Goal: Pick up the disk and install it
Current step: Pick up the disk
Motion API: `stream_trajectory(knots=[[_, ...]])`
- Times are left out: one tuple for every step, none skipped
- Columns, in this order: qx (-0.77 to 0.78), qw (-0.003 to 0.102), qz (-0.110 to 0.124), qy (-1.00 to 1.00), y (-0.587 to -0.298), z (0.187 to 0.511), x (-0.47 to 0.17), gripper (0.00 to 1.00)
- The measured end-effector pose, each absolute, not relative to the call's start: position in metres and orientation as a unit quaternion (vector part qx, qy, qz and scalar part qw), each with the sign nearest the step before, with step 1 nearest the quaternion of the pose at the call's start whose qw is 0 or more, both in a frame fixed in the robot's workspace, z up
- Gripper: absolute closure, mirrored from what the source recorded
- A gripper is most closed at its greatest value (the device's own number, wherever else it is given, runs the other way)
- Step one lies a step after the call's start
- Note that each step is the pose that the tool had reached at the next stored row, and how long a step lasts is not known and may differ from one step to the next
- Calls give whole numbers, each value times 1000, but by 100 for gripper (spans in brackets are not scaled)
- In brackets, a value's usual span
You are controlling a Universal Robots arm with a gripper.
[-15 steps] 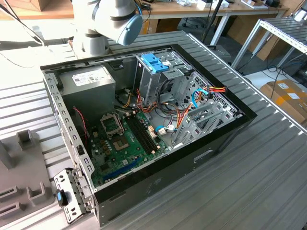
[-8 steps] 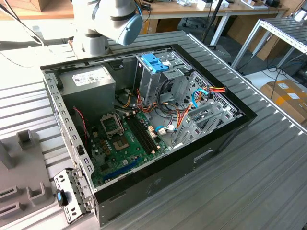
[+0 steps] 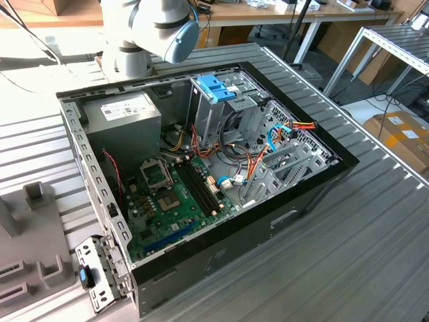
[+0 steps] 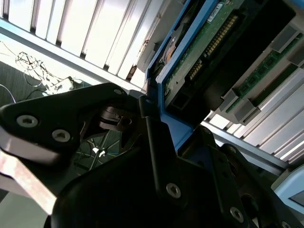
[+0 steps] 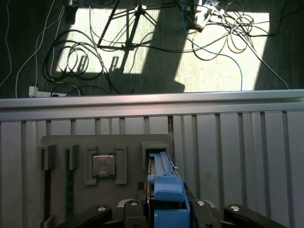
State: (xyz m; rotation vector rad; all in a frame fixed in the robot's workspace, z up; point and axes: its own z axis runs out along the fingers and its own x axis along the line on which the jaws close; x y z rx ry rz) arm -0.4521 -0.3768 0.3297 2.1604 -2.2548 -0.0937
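Smooth blue plastic rails frame the disk point(image 5: 164, 173) in the matt black gripper point(image 5: 167, 211); ribbed metal table point(image 5: 237, 152) beyond.

The tabletop point(image 3: 362, 255) is grey metal with long ribs running along it. In the exterior view a light wooden desk point(image 3: 268, 15) stands behind it. At the exterior view's right, a grey metal rack point(image 3: 395, 43) stands above some cardboard boxes point(image 3: 402, 137). In the first wrist view a dark carpet point(image 5: 28, 47) lies beyond the tabletop's edge. Bright patches of sunlight point(image 5: 218, 61) and many loose cables point(image 5: 73, 64) lie on it.
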Motion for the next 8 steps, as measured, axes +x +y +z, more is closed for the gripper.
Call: stream_trajectory(knots=[[691,9,-30,-722,-377,330,-452,63],[692,9,-30,-722,-377,331,-452,63],[692,9,-30,-722,-377,332,-452,63],[692,9,-30,-722,-377,333,-452,63],[692,9,-30,-722,-377,334,-452,63],[691,9,-30,-722,-377,334,-452,63],[692,9,-30,-722,-377,335,-452,63],[692,9,-30,-722,-377,335,-452,63]])
